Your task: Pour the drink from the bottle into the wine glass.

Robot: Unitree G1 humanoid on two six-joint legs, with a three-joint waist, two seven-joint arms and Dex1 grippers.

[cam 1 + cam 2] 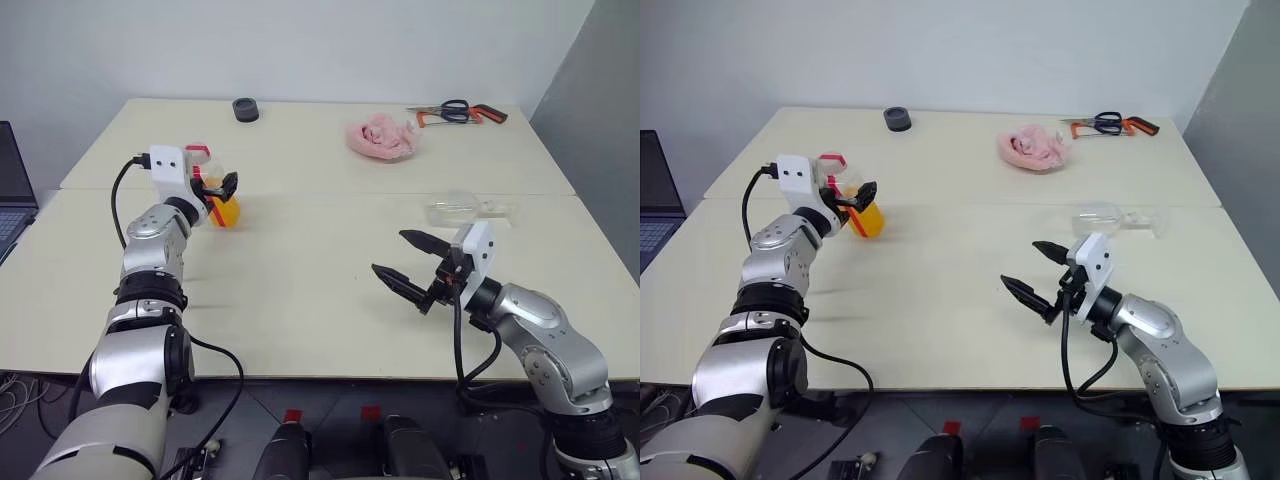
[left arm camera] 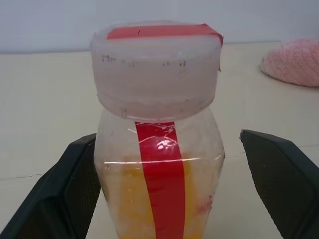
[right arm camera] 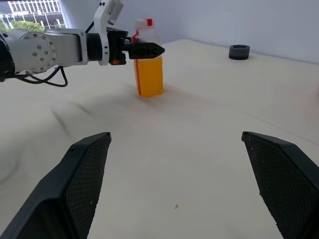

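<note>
Standing upright on the cream table top (image 1: 320, 290): small clear plastic bottle (image 3: 148, 62) with red-and-white label strip and red-striped white cap, long axis vertical, cap up. Filled to roughly shoulder height with bright orange translucent drink (image 2: 130, 199); neck and cap section clear of liquid.

Left gripper (image 1: 222, 186) spread wide, black fingers (image 2: 279, 184) straddling the bottle at its upper body. One finger close against the bottle wall, the other standing apart from it; no clamping visible. Gripper axis level, pointing across the bottle.

Clear stemmed wine glass (image 1: 1118, 217) lying on its side, well apart from the bottle toward the robot's right, long axis roughly level along the table, rounded bowl toward the bottle side, foot away from it. No liquid visible inside.

Right gripper (image 1: 1035, 272) released, jaws wide apart, hovering above the table between bottle and glass, nearer the glass, holding nothing, fingers aimed toward the bottle.

Farther from the robot than the bottle: round black puck-like object (image 1: 245, 109). Beyond the glass: crumpled pink cloth (image 1: 380, 137), and black-and-orange-handled scissors (image 1: 458, 112) near the table's far corner.
</note>
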